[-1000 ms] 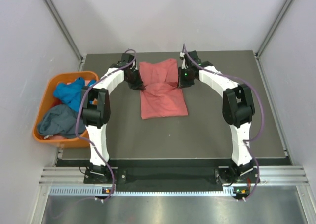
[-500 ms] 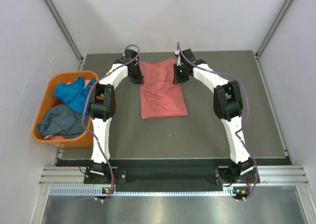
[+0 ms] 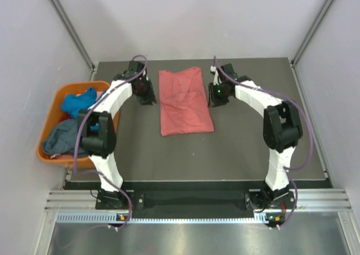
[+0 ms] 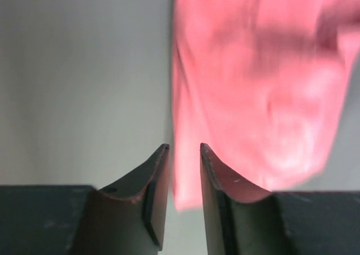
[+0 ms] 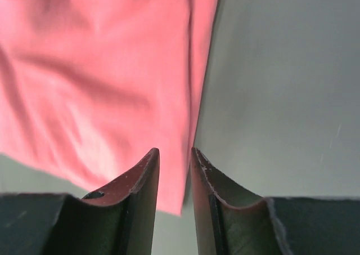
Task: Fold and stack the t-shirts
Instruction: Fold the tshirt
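Note:
The salmon-pink t-shirt [image 3: 183,100] lies folded in a long rectangle in the middle of the table. My left gripper [image 3: 149,97] hovers just left of its left edge, jaws a little apart and empty. In the left wrist view the left gripper [image 4: 184,148] has the pink shirt [image 4: 253,86] below and to its right. My right gripper [image 3: 214,100] hovers just right of the shirt's right edge, jaws a little apart and empty. In the right wrist view the right gripper [image 5: 174,151] is over the edge of the pink shirt [image 5: 101,80]. The bright blue t-shirt [image 3: 79,106] and the slate grey-blue t-shirt [image 3: 64,138] lie crumpled in the tub.
The orange plastic tub [image 3: 50,153] stands on the table at its left edge. The dark table mat [image 3: 247,148] ends at a metal rail in front of the arm bases. Grey walls close in the back and both sides.
Both grippers have let go of the pink shirt and moved outward from its sides. The shirt's bunched far part now lies flat.

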Controlling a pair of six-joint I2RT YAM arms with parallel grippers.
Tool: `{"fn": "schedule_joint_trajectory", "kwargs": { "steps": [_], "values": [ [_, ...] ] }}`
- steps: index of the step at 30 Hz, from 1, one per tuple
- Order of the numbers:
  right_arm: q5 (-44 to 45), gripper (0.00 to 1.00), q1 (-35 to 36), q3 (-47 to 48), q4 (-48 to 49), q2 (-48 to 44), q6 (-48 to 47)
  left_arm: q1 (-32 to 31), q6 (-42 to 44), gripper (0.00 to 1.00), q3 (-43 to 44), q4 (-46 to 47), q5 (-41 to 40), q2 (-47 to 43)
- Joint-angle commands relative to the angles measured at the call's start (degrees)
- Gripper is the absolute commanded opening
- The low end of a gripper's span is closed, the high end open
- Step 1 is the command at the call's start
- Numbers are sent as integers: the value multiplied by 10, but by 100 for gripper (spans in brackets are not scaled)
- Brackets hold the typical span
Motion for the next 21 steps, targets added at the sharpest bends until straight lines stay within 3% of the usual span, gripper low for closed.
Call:
{"fn": "schedule_joint_trajectory", "kwargs": {
  "steps": [1,7,21],
  "values": [
    [-26,30,-5,-73,17,-78,-32,-7,-9,34,-113,39,113,-97],
    [-61,33,-8,-141,19,-106,-62,-33,-34,36,-278,109,185,-159],
    [-89,34,-8,-232,73,-100,-62,-81,-23,38,-323,93,66,-142]
  ]
}}
